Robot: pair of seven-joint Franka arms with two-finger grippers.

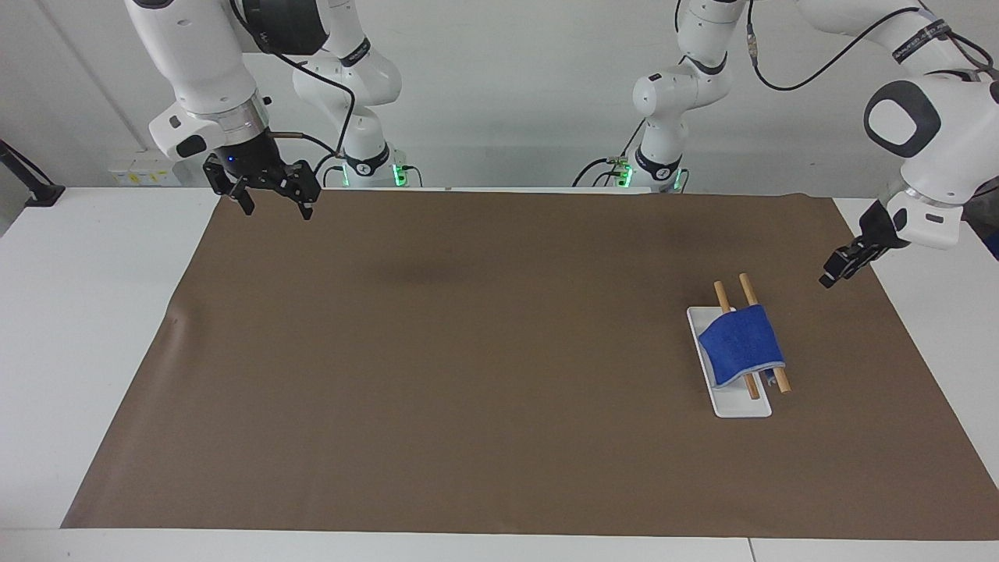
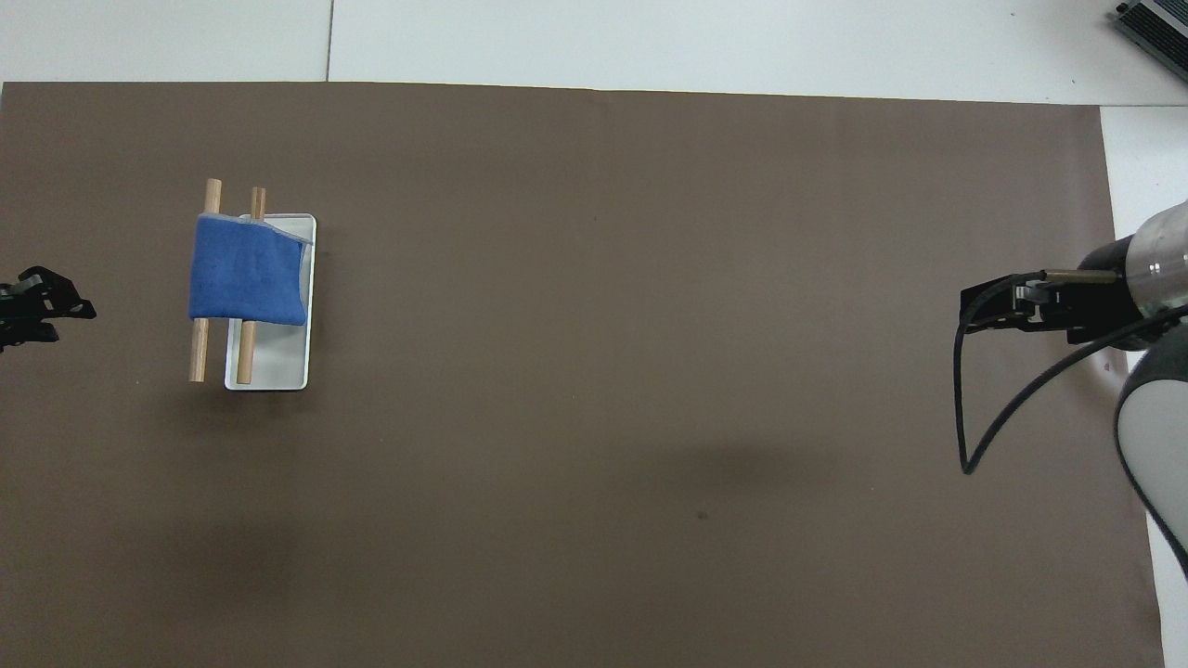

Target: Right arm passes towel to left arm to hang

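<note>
Gripper of the left arm (image 1: pixel 833 275) hung empty over the brown mat (image 1: pixel 468 351) at that arm's end of the desk (image 1: pixel 94 312), well apart from the towel (image 1: pixel 740 353). In the overhead view only its black tips (image 2: pixel 42 306) poked in at the frame edge, the two fingers parted with a clear gap; the facing view showed it side-on as one dark stub, so the gap could not be read there.

Towel lay draped over two wooden rods (image 1: pixel 748 290) on a white tray (image 1: pixel 737 406), deep blue with a pale edge. Overhead view showed it covering the rods' farther half, with the rod ends (image 2: pixel 198 357) and bare tray (image 2: pixel 278 362) exposed nearer the robots. Facing view alone showed the cloth sagging over the rods, raised off the tray.

Right gripper (image 1: pixel 275 204) waited over the mat's edge at its own end of the desk, fingers spread wide, holding nothing. Facing view showed its parted fingers; the overhead view showed it side-on (image 2: pixel 984 311) with a black cable (image 2: pixel 965 408) looping down beside it.
</note>
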